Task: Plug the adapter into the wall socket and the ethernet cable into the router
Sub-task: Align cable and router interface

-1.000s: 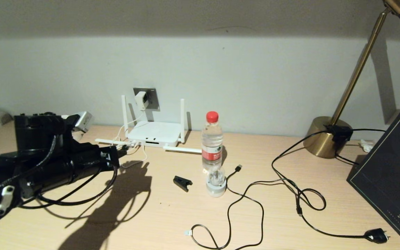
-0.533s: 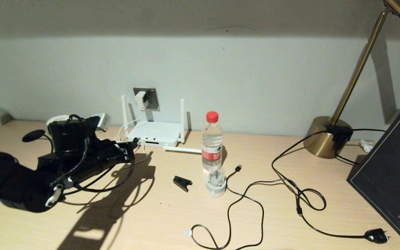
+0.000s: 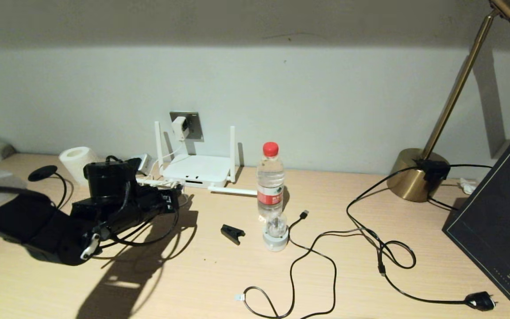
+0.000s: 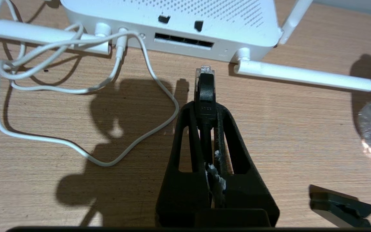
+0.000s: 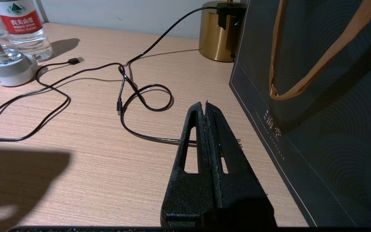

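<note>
Since earlier, the left end effector (clamped on the ethernet cable) had advanced; plug pointing lengthwise, seemingly just short of the router ports.

A pale wood-grain worktop is showing fine streaks. A flat white plastic router is displaying a dotted vent pattern and dark ports. The black ribbed left tool is gripping a black ethernet plug with a clear tip. A clear water bottle is wearing a red cap and red label. A brass-gold lamp base is gleaming beside a dark navy bag with tan handles.
</note>
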Available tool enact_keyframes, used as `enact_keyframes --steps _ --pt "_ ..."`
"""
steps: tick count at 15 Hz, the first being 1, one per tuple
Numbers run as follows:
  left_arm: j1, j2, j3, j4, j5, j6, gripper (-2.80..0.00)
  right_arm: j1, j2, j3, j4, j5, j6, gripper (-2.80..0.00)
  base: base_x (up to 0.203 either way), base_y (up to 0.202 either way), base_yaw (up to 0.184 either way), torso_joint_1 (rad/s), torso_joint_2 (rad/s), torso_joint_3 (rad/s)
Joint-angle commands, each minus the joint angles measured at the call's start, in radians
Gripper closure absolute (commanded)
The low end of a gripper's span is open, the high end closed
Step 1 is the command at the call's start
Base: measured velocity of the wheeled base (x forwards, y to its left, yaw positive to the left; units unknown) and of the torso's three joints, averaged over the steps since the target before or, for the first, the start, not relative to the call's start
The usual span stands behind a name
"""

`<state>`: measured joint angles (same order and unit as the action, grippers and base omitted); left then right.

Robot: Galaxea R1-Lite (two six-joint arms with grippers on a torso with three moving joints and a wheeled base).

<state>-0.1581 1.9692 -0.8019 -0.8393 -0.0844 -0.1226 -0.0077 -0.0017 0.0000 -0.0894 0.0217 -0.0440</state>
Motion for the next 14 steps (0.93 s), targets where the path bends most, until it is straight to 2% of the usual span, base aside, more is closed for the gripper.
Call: enact_keyframes --steps 1,14 --pt "0.006 0.051 -0.017 -0.006 -0.003 -0.003 0.00 0.000 0.002 0.034 -0.001 0.001 0.000 0.00 0.000 0.000 0.000 0.000 0.00 0.000" --pt "0.026 0.115 -0.059 -0.029 -0.006 0.004 0.00 0.000 0.002 0.034 0.000 0.001 0.000 0.00 0.000 0.000 0.000 0.000 0.00 0.000"
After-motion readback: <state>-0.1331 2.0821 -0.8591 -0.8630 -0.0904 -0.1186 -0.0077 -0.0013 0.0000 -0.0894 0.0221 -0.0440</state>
